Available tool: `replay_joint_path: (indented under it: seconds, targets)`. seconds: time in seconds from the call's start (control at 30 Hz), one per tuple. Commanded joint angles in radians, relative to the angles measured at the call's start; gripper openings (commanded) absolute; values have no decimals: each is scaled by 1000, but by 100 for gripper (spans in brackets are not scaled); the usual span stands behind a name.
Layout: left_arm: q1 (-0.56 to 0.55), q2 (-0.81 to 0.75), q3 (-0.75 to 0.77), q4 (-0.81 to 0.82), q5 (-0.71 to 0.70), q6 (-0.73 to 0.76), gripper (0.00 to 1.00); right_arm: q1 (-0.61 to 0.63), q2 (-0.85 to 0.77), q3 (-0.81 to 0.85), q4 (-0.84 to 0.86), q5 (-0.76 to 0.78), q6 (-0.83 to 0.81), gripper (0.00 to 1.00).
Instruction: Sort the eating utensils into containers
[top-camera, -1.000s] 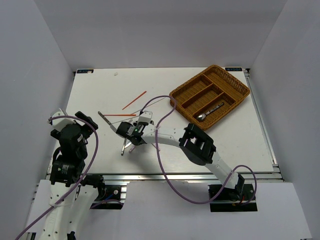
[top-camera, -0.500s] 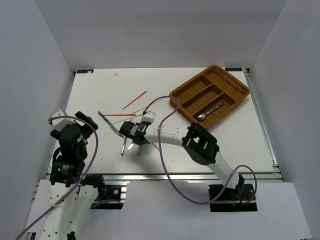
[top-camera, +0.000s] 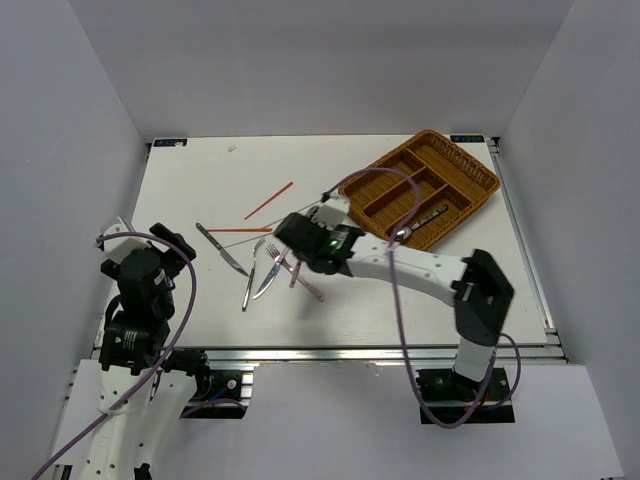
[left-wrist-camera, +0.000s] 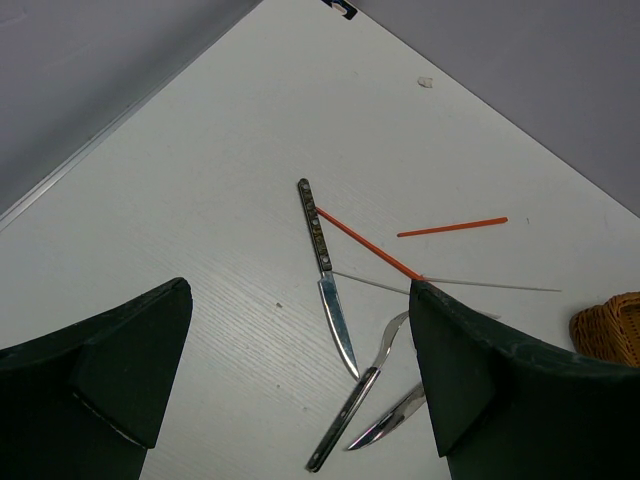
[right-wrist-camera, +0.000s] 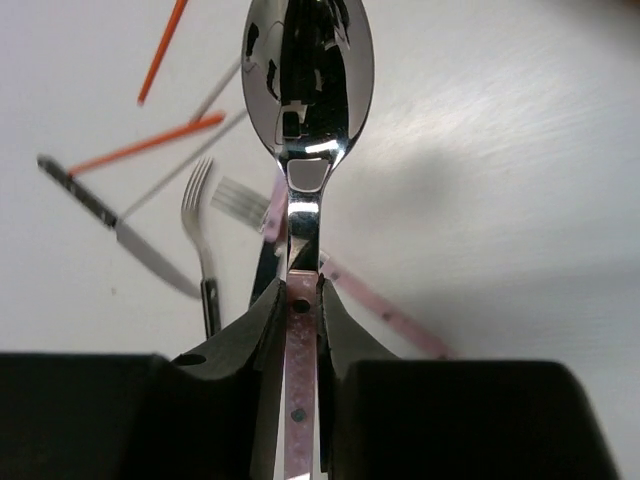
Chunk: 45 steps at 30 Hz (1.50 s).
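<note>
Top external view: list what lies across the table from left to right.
Left arm → knife → pink-handled fork → wicker tray. The right gripper, holding a spoon, overlaps the fork, so it is left out.

The spoon is mirror-glossy metal, the tray woven wicker, the table matt.

- The cutlery tray is sitting at an angle near the far right corner of the table.
- A lone spoon is lying in the tray's nearest compartment.
- Left of the tray, one chopstick is lying behind another chopstick, which is crossing the handle of a knife.
- A fork is lying just right of the knife.
- The right gripper is holding the held spoon above the table.
</note>
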<state>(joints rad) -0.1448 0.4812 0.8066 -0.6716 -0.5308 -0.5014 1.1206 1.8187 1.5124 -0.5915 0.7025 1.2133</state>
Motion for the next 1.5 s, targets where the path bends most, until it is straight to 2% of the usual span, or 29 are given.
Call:
replay_joint_path:
  seconds: [0.0,0.17,0.3,0.37,0.57,0.73,0.83,0.87,0.9,0.93,0.97,1.0,1.1,1.2,1.3,1.33,1.4,1.47]
  targets:
    - [5,-6,-6,9,2,1,98,-126,-143,-107,74,63,-81,0]
    - [5,-1,-6,12,6,4,98,-405,-286,-280,84,38,-170,0]
    - [5,7,-4,12,6,4,98,-600,-360,-375,165,-7,-250,0]
    - [5,11,-4,12,6,4,98,-698,-345,-382,196,-44,-296,0]
    - [5,19,-4,10,3,3,98,-850,-211,-325,211,-165,-374,0]
    - [5,23,-4,9,3,3,98,-877,-147,-282,208,-169,-380,0]
    - [5,28,-3,9,3,3,98,-886,-119,-268,211,-166,-380,9]
    - [7,30,-3,9,3,3,98,-889,-113,-264,214,-167,-380,14]
    - [5,33,-3,9,3,3,98,-890,-108,-258,213,-169,-383,34]
    - [5,33,-3,9,3,3,98,-895,-102,-241,210,-173,-388,47]
    - [5,33,-3,9,3,3,98,-897,-93,-232,202,-175,-390,67]
    - [5,33,-3,10,3,3,98,-895,-90,-219,194,-175,-388,70]
    - [5,33,-4,10,3,4,98,-897,-94,-192,173,-181,-402,75]
    - [5,37,-1,9,3,3,98,-883,-136,-207,220,-266,-467,77]
    - [7,39,-1,9,2,3,98,-828,-191,-254,389,-525,-651,80]
    - [5,39,-1,9,0,3,98,-773,-199,-254,412,-652,-702,80]
    - [5,43,-1,7,-5,3,98,-695,-187,-206,405,-734,-880,80]
    - [5,48,-1,6,-6,3,98,-547,-139,-150,298,-700,-980,80]
